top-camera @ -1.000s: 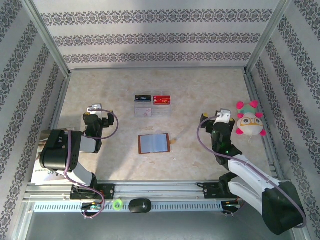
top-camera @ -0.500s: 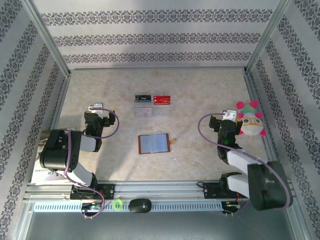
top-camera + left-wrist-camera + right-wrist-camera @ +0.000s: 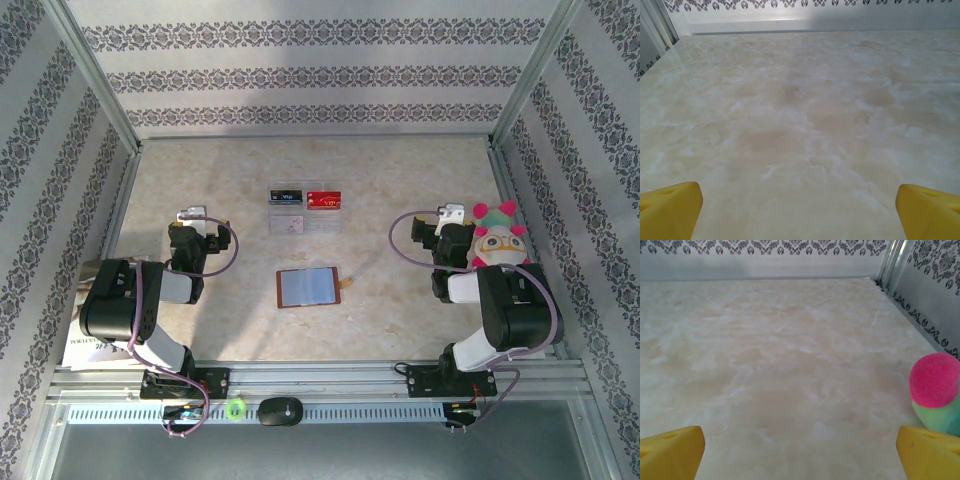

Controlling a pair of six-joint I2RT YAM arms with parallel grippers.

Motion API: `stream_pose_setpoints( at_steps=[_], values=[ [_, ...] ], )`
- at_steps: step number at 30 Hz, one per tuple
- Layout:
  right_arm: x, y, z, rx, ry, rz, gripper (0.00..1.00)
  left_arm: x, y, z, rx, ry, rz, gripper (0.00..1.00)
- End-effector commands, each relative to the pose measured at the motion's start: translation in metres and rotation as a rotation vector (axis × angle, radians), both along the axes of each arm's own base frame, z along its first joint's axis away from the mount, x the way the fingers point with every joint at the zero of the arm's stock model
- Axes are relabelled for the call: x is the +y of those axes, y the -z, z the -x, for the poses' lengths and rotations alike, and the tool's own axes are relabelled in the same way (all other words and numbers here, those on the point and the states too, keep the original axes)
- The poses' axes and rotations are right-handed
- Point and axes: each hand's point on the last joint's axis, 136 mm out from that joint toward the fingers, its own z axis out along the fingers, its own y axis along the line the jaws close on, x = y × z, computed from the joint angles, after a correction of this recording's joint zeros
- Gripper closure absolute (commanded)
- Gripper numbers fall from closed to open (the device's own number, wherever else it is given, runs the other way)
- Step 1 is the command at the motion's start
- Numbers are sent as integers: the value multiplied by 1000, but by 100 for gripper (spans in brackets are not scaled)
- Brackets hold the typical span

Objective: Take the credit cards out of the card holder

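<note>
Table (image 3: pixel 400 180): card holder (image 3: pixel 307 288) open; credit cards (image 3: pixel 323 200) in clear tray (image 3: pixel 300 224).

Bright, even overhead light; the bench (image 3: pixel 400 190) shows a mild sheen. A soft shadow band crosses the top of both wrist views.

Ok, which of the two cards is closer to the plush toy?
The red card. It lies just right of the black card, on the side of the table where the plush toy sits.
</note>
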Motion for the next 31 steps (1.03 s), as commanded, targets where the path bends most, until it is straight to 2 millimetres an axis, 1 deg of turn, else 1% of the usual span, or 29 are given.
stream_pose_setpoints(
  at_steps=[1,6,31],
  values=[
    [4,-15,-5,-53,-13,-30,2,-6,-2,-4,-1,29,-5,1],
    [0,-15,-4,-55,20,-19,2,-6,-2,-4,0,29,-6,1],
    [1,-15,-4,-58,22,-15,2,-6,-3,-4,-2,30,-6,1]
  ],
)
